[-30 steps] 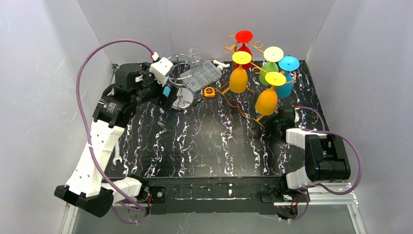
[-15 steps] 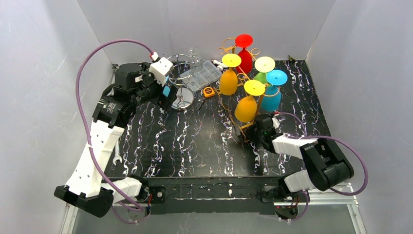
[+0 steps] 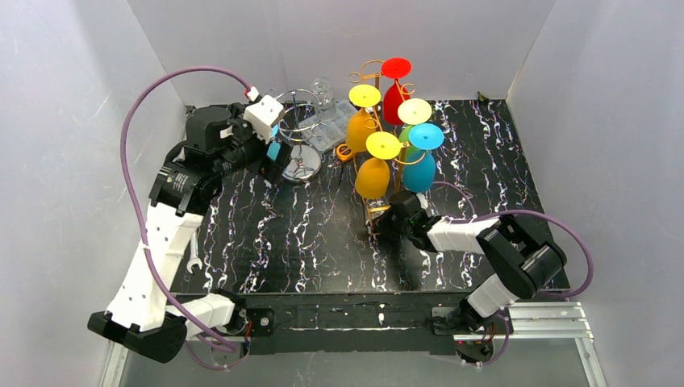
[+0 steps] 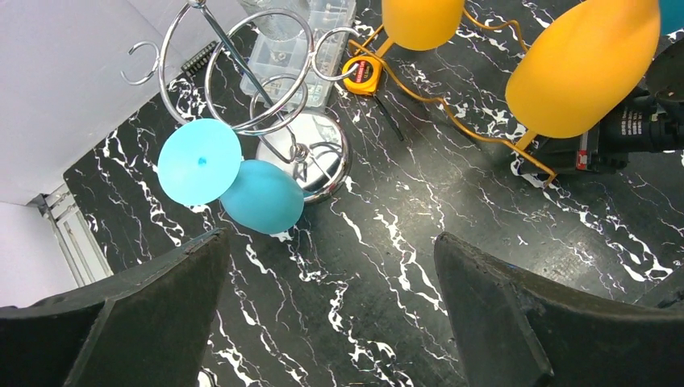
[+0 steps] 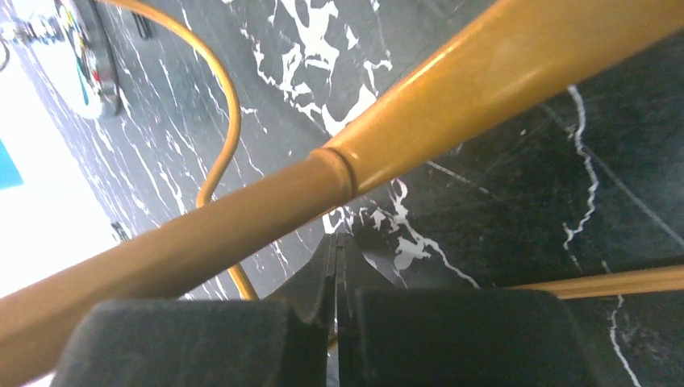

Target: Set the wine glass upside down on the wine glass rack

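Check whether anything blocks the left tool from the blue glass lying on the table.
Nothing visible lies between the open left tool and the blue glass. The silver rack crowds it, though: its base sits right beside the bowl.

Black table point(image 3: 306, 242) with white marble veining (glossy in spots); plain pale grey walls point(image 3: 266, 36) enclose three sides; even light.

We found the near tabletop point(image 3: 306, 242) passable; the chrome rack point(image 3: 305, 168) far left and gold rack point(image 5: 403, 129) mid-table blocked the way.
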